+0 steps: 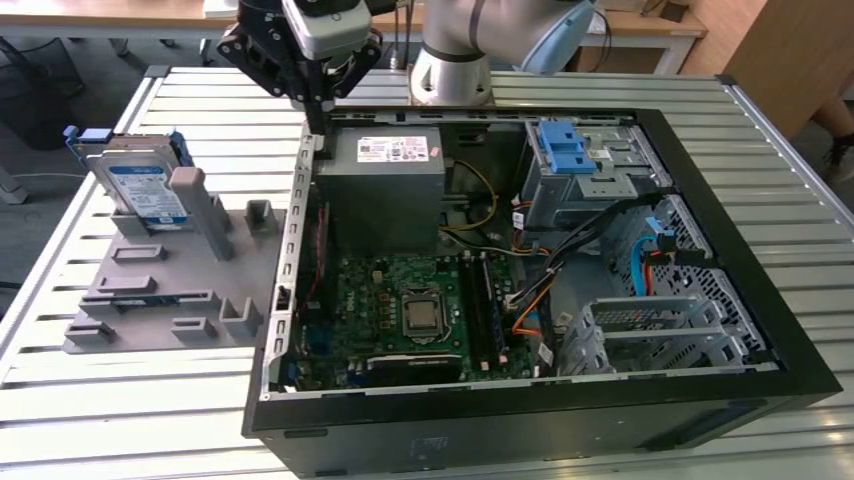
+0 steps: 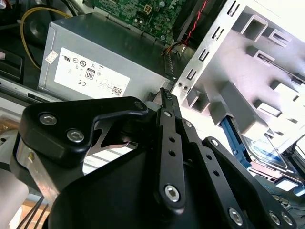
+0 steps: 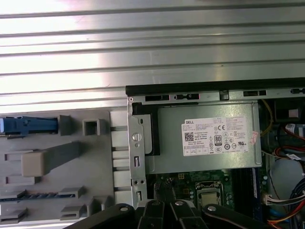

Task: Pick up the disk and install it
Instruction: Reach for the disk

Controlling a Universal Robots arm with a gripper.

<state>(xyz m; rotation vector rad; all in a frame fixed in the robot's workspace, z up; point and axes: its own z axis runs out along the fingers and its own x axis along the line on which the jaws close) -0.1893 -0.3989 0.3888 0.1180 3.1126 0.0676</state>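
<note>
The disk [image 1: 140,185], silver with a white-and-blue label in a blue carrier frame, stands on edge in a slot of the grey holder [image 1: 160,290] at the exterior view's left. In the first wrist view the disk [image 3: 28,125] shows edge-on as a blue strip. The second wrist view shows part of the disk [image 2: 264,148] behind the holder's posts. My gripper [image 1: 316,112] hangs over the rear corner of the open computer case [image 1: 534,420], to the disk's right in the exterior view and apart from it. The gripper [image 2: 164,95] is shut with nothing in it.
Inside the case lie a grey power-supply box [image 1: 387,185], a motherboard [image 1: 400,310], loose cables [image 1: 534,290], and a metal drive cage with blue latches [image 1: 581,160]. A second metal cage [image 1: 654,330] sits near the front. The slatted metal table [image 1: 120,420] surrounds everything.
</note>
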